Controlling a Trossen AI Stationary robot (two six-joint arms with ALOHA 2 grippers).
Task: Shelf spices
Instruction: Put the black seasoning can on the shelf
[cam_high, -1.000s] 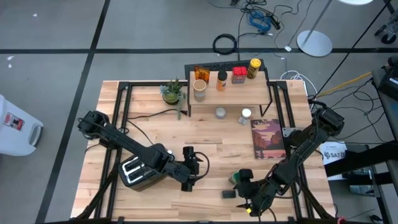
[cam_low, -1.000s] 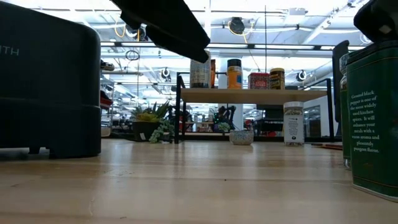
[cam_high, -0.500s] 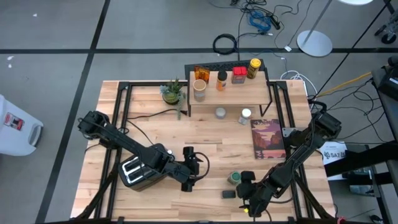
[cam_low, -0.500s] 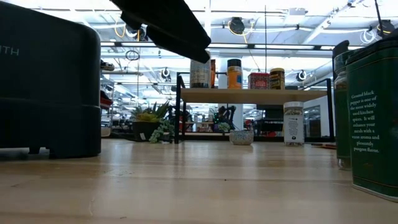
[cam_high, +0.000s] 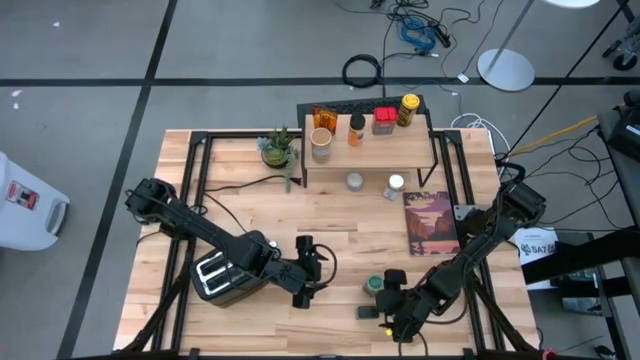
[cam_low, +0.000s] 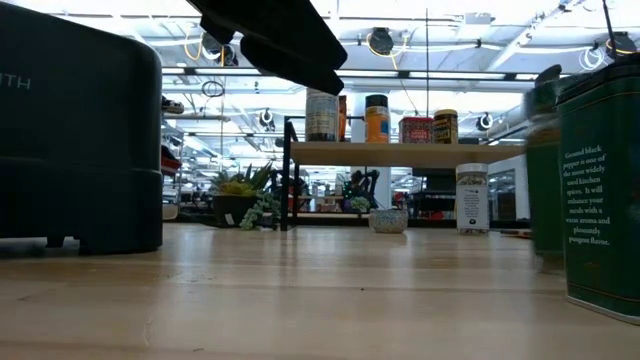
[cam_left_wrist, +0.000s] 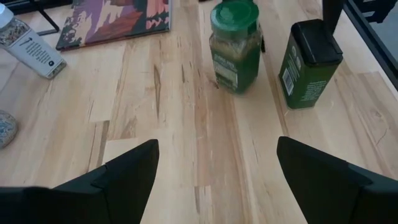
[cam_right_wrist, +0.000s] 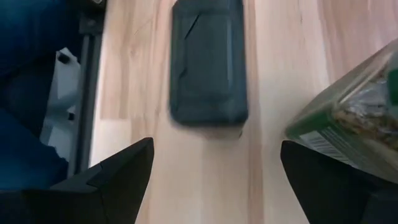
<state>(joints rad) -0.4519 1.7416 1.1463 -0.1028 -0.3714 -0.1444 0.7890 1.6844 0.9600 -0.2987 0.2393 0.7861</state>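
Change noted: right hand has come down closer to the bench, and now sits low beside the two spices that are not yet shelved. Its fingers are spread wide and hold nothing. The right wrist view looks down on the lid of the green tin straight ahead, with the green jar off to one side near one finger.

Green jar also appears to have shifted a little toward the middle of the bench. The low view shows it smeared while the tin beside it reads sharp, so the jar is probably in motion. Contact not visible; nudge by the hand is my guess only.

Left hand unchanged, hovering near the toaster, fingers fully apart and empty, looking across at jar and tin.

Shelf stands at the far side of the bench. Five spices are on top, from the orange packet to the yellow jar. A small jar and a white shaker stand on the bench just in front of it.

Meaning for task: right hand seems to be lining up a pick of tin or jar. Both are upright and close together, so clipping the neighbour is the risk. Four items not yet shelved.
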